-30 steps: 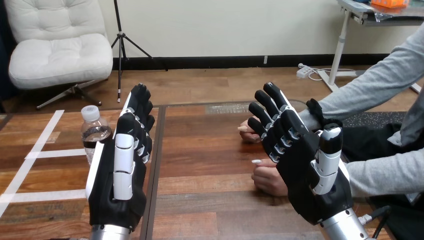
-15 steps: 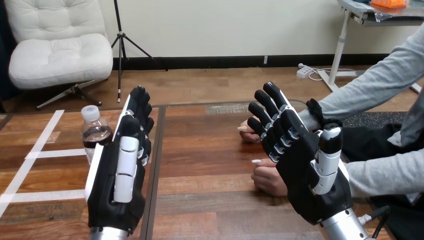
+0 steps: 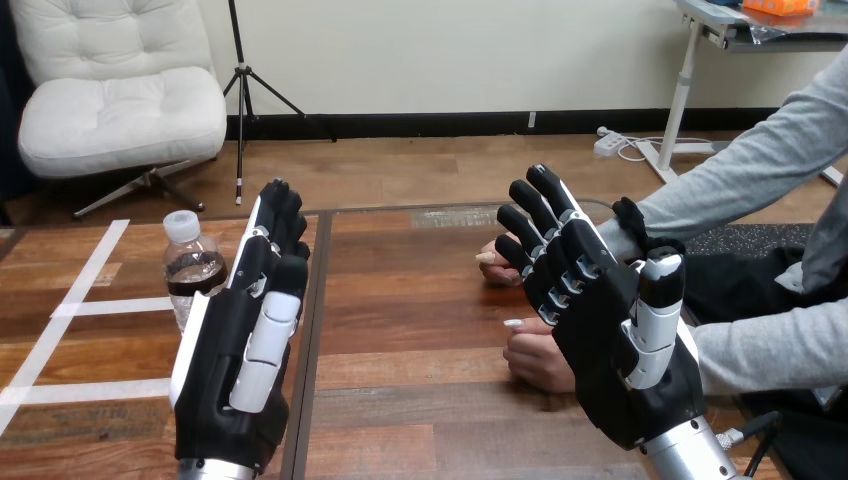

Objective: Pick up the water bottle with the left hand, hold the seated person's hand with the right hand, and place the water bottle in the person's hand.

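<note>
A water bottle (image 3: 190, 270) stands upright on the wooden table (image 3: 400, 300), out toward the left side. It is clear and has a white cap (image 3: 181, 226) on top. A dark band shows across its middle, and I cannot tell how full it is. White tape lines (image 3: 85, 305) run along the table just left of the bottle and go under it.

Just right of the bottle is the robot's left hand (image 3: 225, 380). It is held up with its fingers straight and spread wide, and it holds nothing. I cannot tell if its edge touches the bottle.

Well to the right of the bottle is the robot's right hand (image 3: 600, 340). It is also up with its fingers straight, and nothing is in it.

Behind that hand, partly hidden by it, are two hands of the person. The person's far hand (image 3: 497, 262) peeks out beside the robot's fingertips. The person's near hand (image 3: 535, 360) rests on the table beside the robot's palm. The robot's fingers are not curled round either one.
</note>
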Action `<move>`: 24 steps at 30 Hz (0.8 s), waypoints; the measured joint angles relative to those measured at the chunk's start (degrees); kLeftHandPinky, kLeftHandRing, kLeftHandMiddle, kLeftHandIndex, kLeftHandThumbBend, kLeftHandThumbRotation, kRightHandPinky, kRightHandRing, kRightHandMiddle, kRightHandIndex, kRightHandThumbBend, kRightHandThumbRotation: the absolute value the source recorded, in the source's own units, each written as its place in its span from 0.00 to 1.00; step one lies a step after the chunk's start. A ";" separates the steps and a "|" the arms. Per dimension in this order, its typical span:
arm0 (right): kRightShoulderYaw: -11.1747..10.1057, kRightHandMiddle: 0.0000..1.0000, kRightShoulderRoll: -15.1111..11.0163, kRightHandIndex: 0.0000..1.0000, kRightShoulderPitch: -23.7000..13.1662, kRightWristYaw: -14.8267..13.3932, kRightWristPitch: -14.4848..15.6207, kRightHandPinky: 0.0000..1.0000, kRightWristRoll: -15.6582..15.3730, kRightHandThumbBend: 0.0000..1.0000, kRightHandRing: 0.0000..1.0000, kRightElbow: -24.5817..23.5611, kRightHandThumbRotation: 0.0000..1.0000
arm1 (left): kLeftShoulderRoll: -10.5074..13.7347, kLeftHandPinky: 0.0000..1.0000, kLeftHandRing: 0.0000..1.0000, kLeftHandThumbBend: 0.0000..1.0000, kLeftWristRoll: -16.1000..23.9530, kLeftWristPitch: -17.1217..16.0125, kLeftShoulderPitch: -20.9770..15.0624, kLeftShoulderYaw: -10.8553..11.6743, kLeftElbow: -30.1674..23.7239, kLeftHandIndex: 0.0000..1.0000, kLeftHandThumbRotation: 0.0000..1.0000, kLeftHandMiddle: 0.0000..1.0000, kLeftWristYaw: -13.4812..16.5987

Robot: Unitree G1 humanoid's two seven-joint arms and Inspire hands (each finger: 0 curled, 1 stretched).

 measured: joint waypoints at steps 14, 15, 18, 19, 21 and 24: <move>-0.01 1.00 0.01 1.00 0.00 -0.02 0.00 1.00 0.00 1.00 1.00 0.00 1.00 | 0.12 1.00 0.98 0.94 2.80 -0.14 -0.73 3.37 -2.78 0.99 0.77 0.99 2.90; -0.01 1.00 0.00 1.00 0.00 -0.02 0.00 1.00 0.00 1.00 1.00 0.00 1.00 | 0.06 1.00 0.98 0.94 2.98 -0.26 -0.98 3.82 -2.91 0.99 0.77 0.99 3.06; 0.00 1.00 0.00 1.00 0.00 -0.02 0.01 1.00 0.00 1.00 1.00 0.00 1.00 | 0.09 1.00 0.99 0.96 3.04 -0.51 -1.88 5.08 -3.27 0.99 0.76 0.99 3.25; 0.00 1.00 0.00 1.00 0.00 -0.02 0.02 1.00 0.00 1.00 1.00 0.00 1.00 | 0.15 1.00 0.99 0.97 2.99 -0.51 -2.11 5.47 -3.41 1.00 0.76 1.00 3.24; 0.01 1.00 0.00 1.00 0.00 -0.06 0.04 1.00 -0.01 1.00 1.00 0.00 1.00 | 0.39 1.00 1.00 0.99 2.86 -0.51 -2.64 6.37 -3.76 1.00 0.74 1.00 3.16; 0.03 1.00 0.00 1.00 0.00 -0.16 0.05 1.00 -0.05 1.00 1.00 0.00 1.00 | 1.08 1.00 1.00 0.99 2.93 -0.51 -3.69 7.64 -4.10 1.00 0.73 1.00 2.86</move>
